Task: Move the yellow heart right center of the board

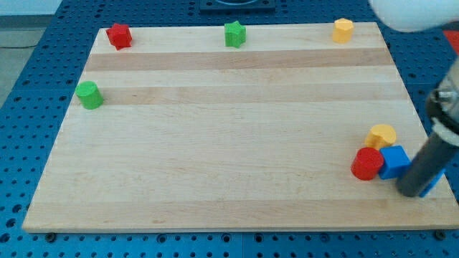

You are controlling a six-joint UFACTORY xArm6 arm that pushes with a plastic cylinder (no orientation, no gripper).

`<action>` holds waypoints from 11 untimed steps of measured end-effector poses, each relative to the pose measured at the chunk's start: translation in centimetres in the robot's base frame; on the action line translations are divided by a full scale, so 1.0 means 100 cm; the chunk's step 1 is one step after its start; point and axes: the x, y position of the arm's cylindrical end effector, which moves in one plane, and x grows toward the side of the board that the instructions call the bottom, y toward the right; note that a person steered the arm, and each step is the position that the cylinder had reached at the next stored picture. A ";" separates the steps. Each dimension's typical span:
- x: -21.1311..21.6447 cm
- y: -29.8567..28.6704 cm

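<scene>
Yellow heart (381,135): low at the view's right, near the board's right edge and below right centre. The shape is soft in the picture, so I take this one for the heart on its lobed outline.
Other yellow block (343,29): top right corner, looks flat-sided. Not the target, as I read it.
Cluster: the heart touches the blue cube (394,161) just below it. The red cylinder (367,163) sits against the cube's left side and just below-left of the heart.
My tip (412,192): on the tabletop (229,165), just below-right of the blue cube, touching it or nearly so. I can't tell which.
Pincer: none fitted. The arm ends in a bare rod, so there is nothing to be wide, narrow or holding.
Key relation: the heart lies up and left of my tip, with the blue cube directly between them.
Goal direction: right centre is towards the view's top from the heart, a short way off.
Judgement: pushing from here would drive the cube into the heart and skew it left. I'd come around to the heart's underside first.
Blue sliver (432,188): shows right of the rod, maybe a second blue block, mostly hidden.
Far blocks: red (119,35), green (234,34) and green (89,94) sit well apart and don't matter here.
</scene>
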 end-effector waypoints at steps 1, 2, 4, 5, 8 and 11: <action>-0.011 0.004; -0.034 0.003; -0.080 -0.015; -0.084 -0.029; -0.111 -0.049; -0.102 -0.027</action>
